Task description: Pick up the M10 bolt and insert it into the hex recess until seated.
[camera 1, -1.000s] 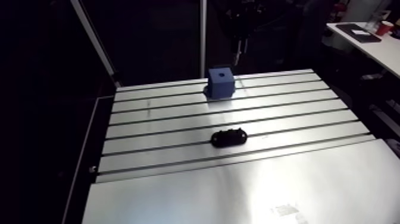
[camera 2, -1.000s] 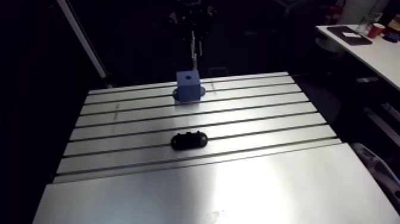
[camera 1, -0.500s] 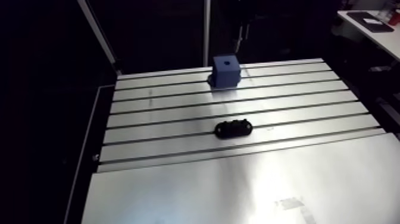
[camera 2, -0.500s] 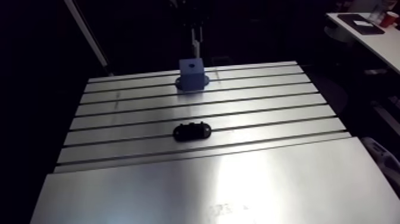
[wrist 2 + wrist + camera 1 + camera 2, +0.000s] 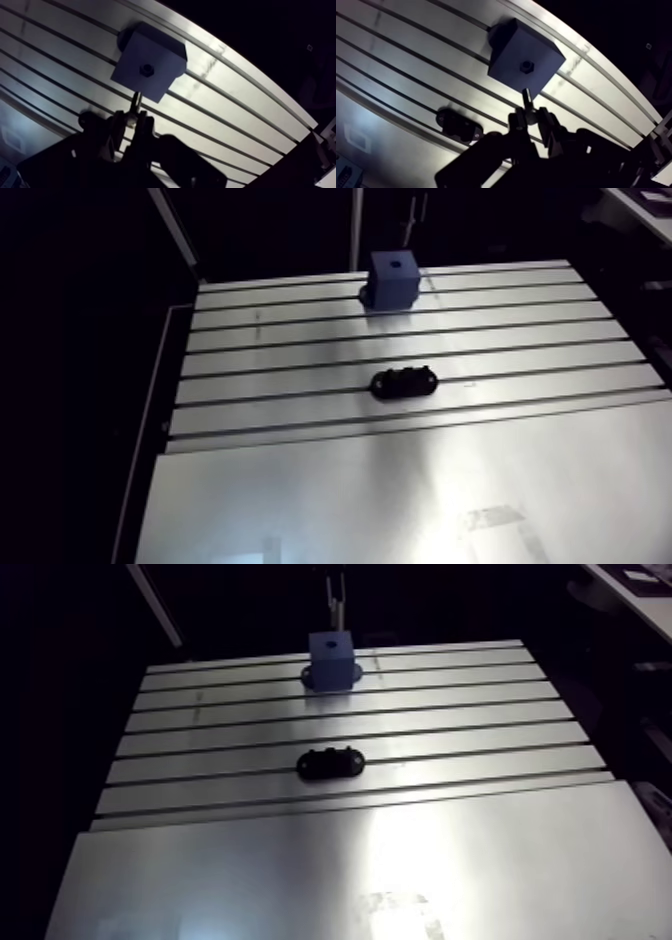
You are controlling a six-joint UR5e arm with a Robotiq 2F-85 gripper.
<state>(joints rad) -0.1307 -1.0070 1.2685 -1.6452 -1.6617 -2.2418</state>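
Observation:
A blue block point(image 5: 511, 47) stands on the slotted table point(image 5: 300, 488) near its far edge, with a dark hex recess point(image 5: 526, 66) in its top face. My gripper point(image 5: 531, 116) is shut on the M10 bolt point(image 5: 527, 97), a slim metal pin that sticks out from between the fingers. The bolt's tip hangs over the block's near edge, a short way from the recess and above it. In the arm view the bolt point(image 5: 337, 609) shows just behind and above the block point(image 5: 332, 659); the gripper itself is lost in the dark there.
A black oval holder point(image 5: 403, 381) lies across a slot at mid table, well away from the block; in the wrist view the holder point(image 5: 458, 125) is beside the gripper. The smooth plate point(image 5: 350, 874) fills the near part of the table.
The arm view has shifted, so block and holder sit higher in the picture. The gripper with the bolt stays above the block; nothing on the table has moved.

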